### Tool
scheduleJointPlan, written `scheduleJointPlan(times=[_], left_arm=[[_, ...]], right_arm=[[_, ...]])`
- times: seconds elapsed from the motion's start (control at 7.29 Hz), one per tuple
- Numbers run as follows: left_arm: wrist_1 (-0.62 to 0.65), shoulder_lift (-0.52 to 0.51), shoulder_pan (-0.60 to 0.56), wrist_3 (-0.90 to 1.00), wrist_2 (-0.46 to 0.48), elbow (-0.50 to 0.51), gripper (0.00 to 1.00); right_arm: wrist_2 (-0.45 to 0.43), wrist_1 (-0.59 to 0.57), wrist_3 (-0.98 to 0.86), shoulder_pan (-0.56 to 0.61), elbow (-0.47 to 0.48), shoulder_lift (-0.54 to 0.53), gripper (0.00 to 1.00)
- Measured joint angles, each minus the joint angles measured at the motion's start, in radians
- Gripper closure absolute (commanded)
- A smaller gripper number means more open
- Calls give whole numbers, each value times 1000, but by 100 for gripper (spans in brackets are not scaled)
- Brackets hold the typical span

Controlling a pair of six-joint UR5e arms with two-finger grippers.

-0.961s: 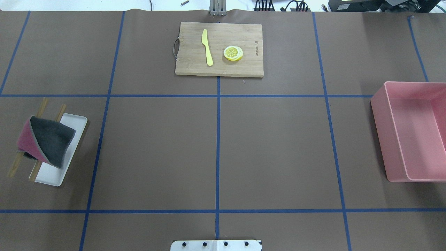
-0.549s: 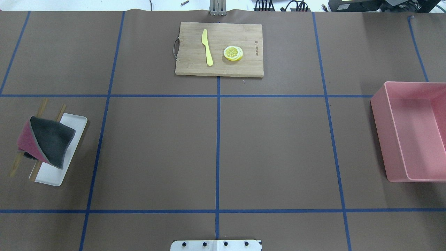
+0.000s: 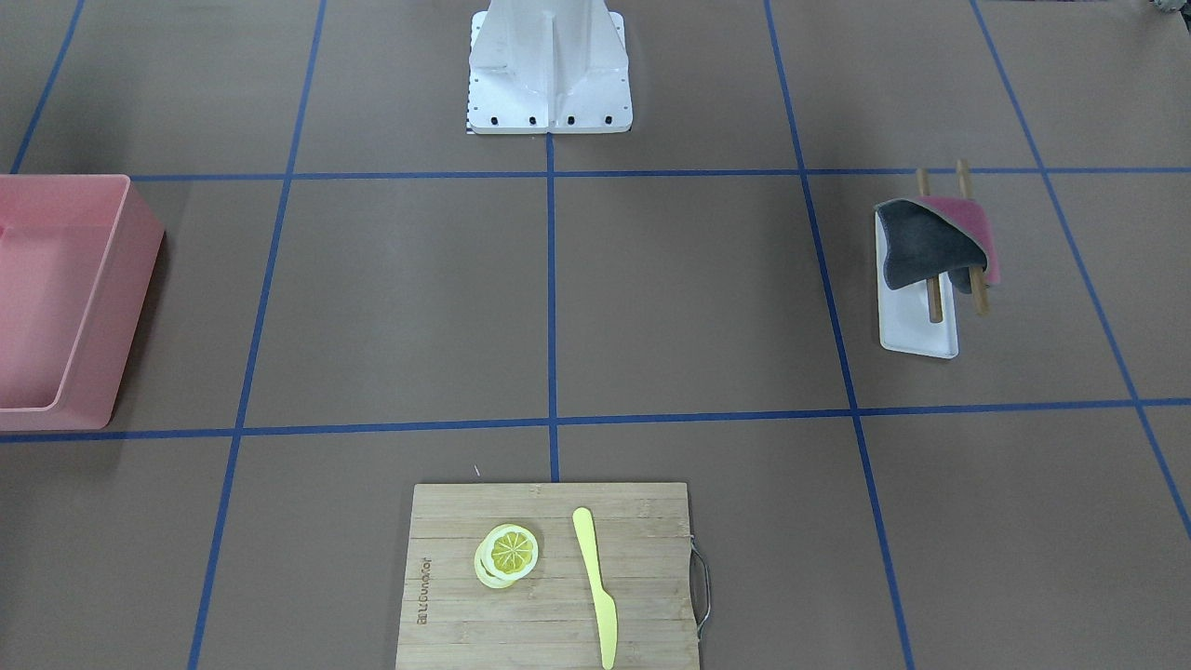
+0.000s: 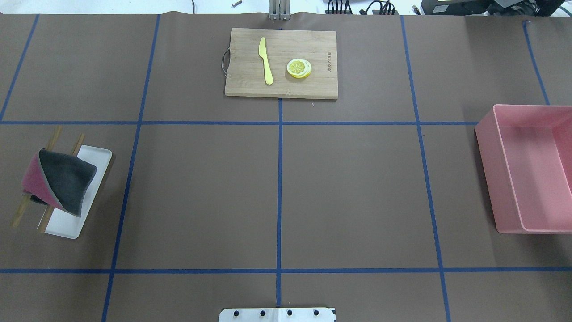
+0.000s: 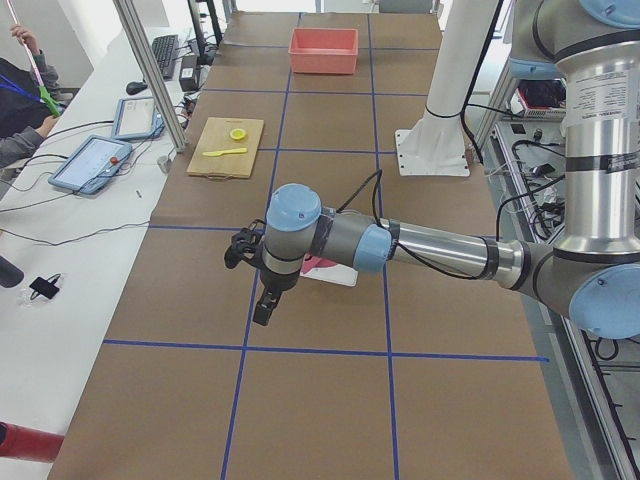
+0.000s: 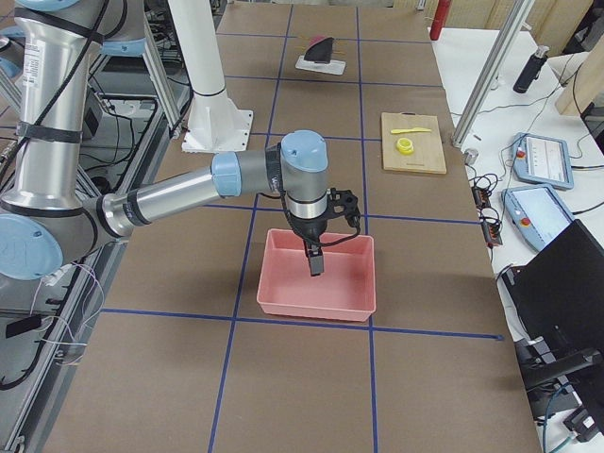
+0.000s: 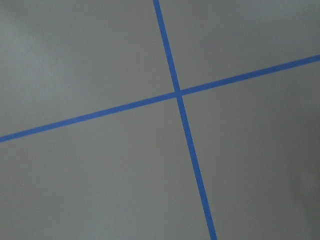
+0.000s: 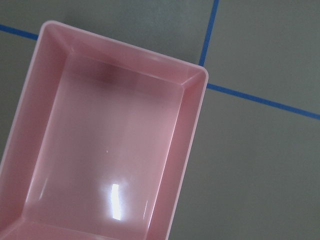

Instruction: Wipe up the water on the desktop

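Note:
The brown desktop (image 4: 201, 192) with blue tape lines also shows in the front view (image 3: 409, 288). I make out no water on it. A grey and pink cloth (image 4: 62, 181) hangs over two wooden sticks on a white tray (image 4: 96, 156) at the left, and also shows in the front view (image 3: 930, 244). My left gripper (image 5: 262, 310) hovers above the desktop near the tray, which the arm mostly hides. My right gripper (image 6: 314, 264) hovers above the pink bin (image 6: 321, 278). Both grippers show only in side views, so I cannot tell whether they are open or shut.
A bamboo cutting board (image 4: 281, 62) at the far middle holds a yellow knife (image 4: 266, 60) and lemon slices (image 4: 299, 68). The pink bin (image 4: 527, 170) stands at the right edge. The robot's base plate (image 4: 277, 315) is at the near edge.

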Motion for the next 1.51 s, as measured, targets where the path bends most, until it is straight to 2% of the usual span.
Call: scheduleJointPlan(times=[0.14, 0.27, 0.41, 0.55, 0.69, 0.96, 1.24, 1.37, 1.51], left_arm=[[-52, -26, 0, -1, -30, 10, 1], [-104, -34, 1, -3, -100, 17, 1], [-148, -37, 11, -31, -166, 25, 1], [-195, -32, 43, -98, -193, 27, 1], [-249, -23, 107, -200, -185, 28, 1], [-371, -12, 263, -494, -142, 30, 1], [-464, -9, 394, -730, -99, 33, 3], [-512, -2, 452, -809, -73, 36, 15], [-571, 22, 499, -858, -58, 37, 38]], right_arm=[[10, 19, -1, 3, 1, 3, 0], [37, 41, -2, 4, 1, -5, 0], [78, 62, 14, 3, -2, -14, 0], [100, 77, 69, -9, 0, -14, 0], [108, 112, 174, -45, 3, -12, 0], [77, 264, 479, -169, 5, -11, 0], [30, 330, 640, -265, 7, -5, 0], [15, 342, 673, -288, 7, 2, 0], [9, 348, 687, -299, 7, 5, 0]])
